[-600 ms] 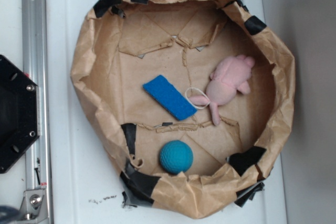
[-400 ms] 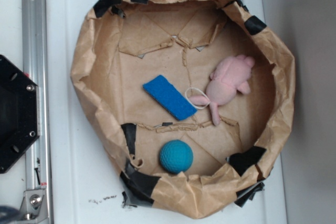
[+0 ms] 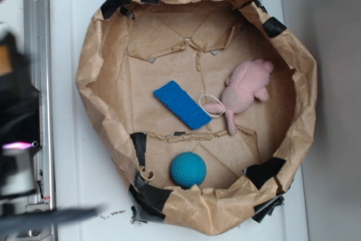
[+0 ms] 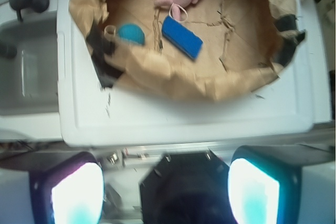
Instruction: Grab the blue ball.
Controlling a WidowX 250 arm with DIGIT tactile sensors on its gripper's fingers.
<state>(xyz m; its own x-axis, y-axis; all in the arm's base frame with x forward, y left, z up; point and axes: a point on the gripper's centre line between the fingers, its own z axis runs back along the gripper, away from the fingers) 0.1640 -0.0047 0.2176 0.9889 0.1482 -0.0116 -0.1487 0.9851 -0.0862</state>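
Sat on a white tabletop (image 3: 73, 83): a wide brown paper basin (image 3: 90, 66) with crumpled, rolled-up walls patched in black tape. Left bare white margin along its left side and a narrower strip beyond its right wall.

Lay inside, near the right wall: a pink plush toy (image 3: 243, 92). Rested slantwise at mid-floor, just beside the toy's loop: a flat blue sponge (image 3: 181, 104).

Sat low on the floor, close to the bottom wall and a taped fold: the blue ball (image 3: 188, 170), apart from sponge and toy, with open paper above and to its right.

Showed in the wrist view at the bottom edge, outside the basin: the gripper (image 4: 165, 190), fingers (image 4: 253, 192) spread wide, holding nothing. Appeared only as a blur at the left edge of the exterior view.
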